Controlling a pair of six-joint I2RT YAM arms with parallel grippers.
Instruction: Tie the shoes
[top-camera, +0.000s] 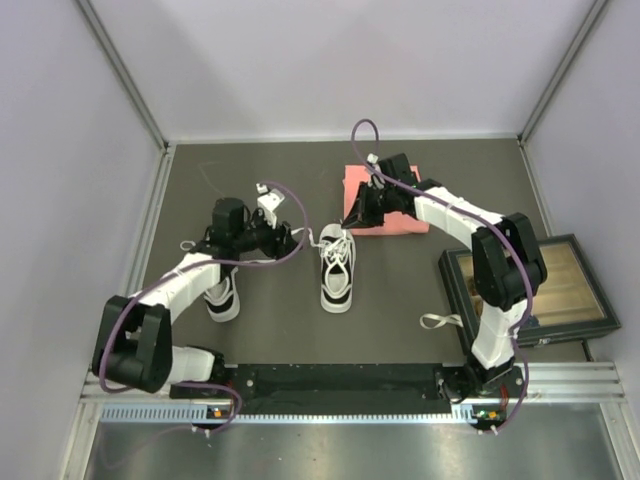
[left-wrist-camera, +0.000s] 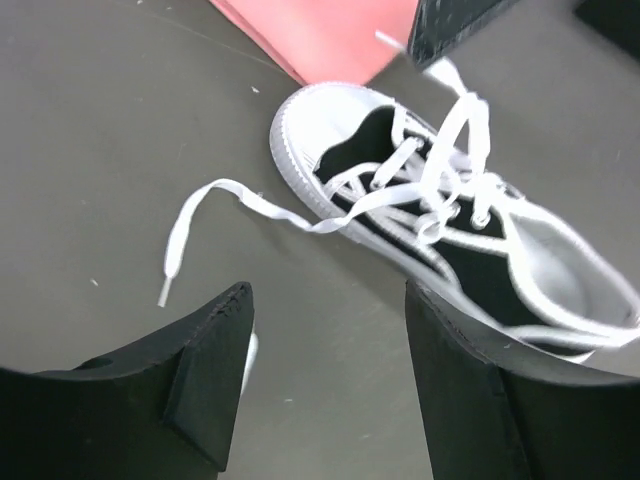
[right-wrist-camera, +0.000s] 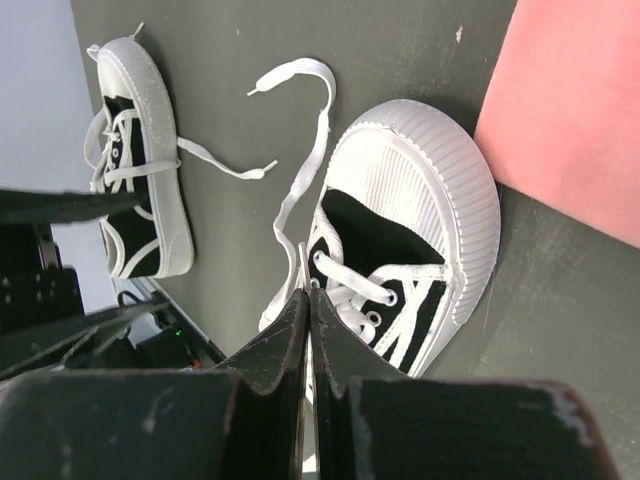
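**Right arm had a lace pinched, left one just hung open beside the shoe**

Both sneakers sat on the dark table (top-camera: 270, 180). The middle shoe (top-camera: 337, 268) pointed its white toe cap away from the arms, with the toe just beside the near-left corner of a pink pad (top-camera: 400, 226); the other shoe (top-camera: 224, 297) was well off to its left, mostly tucked under the left arm.

The right gripper (right-wrist-camera: 305, 295) hung over the middle shoe with its fingers squeezed flat together; the held lace (left-wrist-camera: 455, 95) ran up off the eyelets straight into the tips, so it looked properly clamped, not just touching. The left gripper (left-wrist-camera: 328, 300) hovered just left of that same shoe; its fingers were spread wide with bare table and a bit of white lace showing between them.

The loose lace (left-wrist-camera: 230, 190) came off the shoe's left side and curled across the table, its end lying flat and apart from both grippers. Laces on the middle shoe were crossed through the eyelets but slack, with no knot visible. A framed box (top-camera: 560, 290) sat at the right edge of the table, well apart from the shoes.
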